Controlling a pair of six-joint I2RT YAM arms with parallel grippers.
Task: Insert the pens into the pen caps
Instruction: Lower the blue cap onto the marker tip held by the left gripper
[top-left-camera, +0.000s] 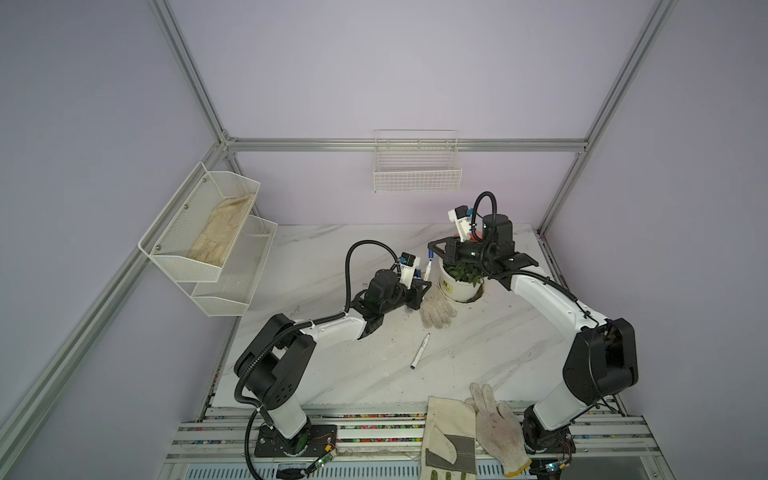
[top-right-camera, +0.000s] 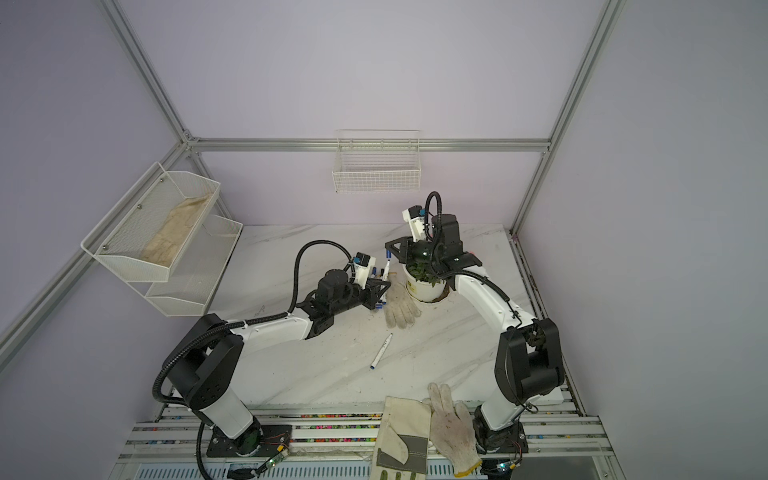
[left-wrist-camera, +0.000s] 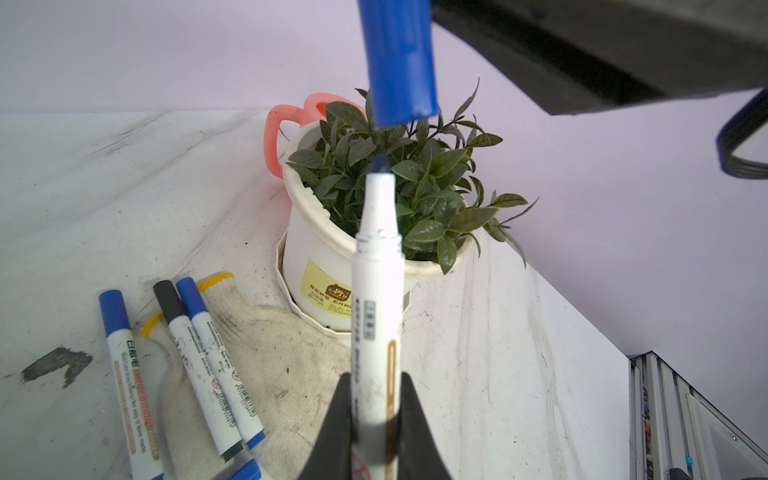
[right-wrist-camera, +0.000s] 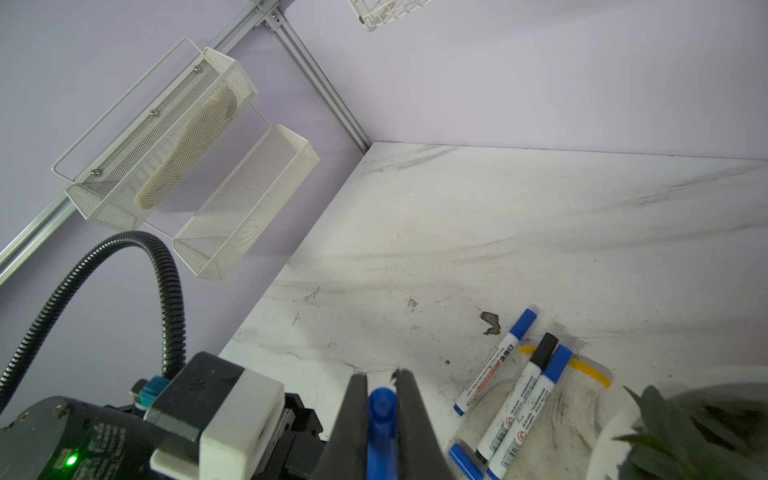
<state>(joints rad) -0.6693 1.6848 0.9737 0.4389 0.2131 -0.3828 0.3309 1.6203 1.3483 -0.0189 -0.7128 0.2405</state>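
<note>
Nearest the front of the marble-patterned table, one slim white marker pen lies loose, apparently uncapped. Beyond it the left fingers clench a white printed-barrel pen tip-up, aimed at the short blue plastic cap that the right fingers pinch just above it, mouth down and not touching. Three capped pens rest on a white knitted glove, seemingly set aside as finished.

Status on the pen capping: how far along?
Done: three capped white marker pens lie on and beside the knitted white glove. In hand: the left gripper holds an uncapped white pen, tip just short of the blue cap in the right gripper. Left: seating that cap, then the apparently uncapped pen lying mid-table.
</note>
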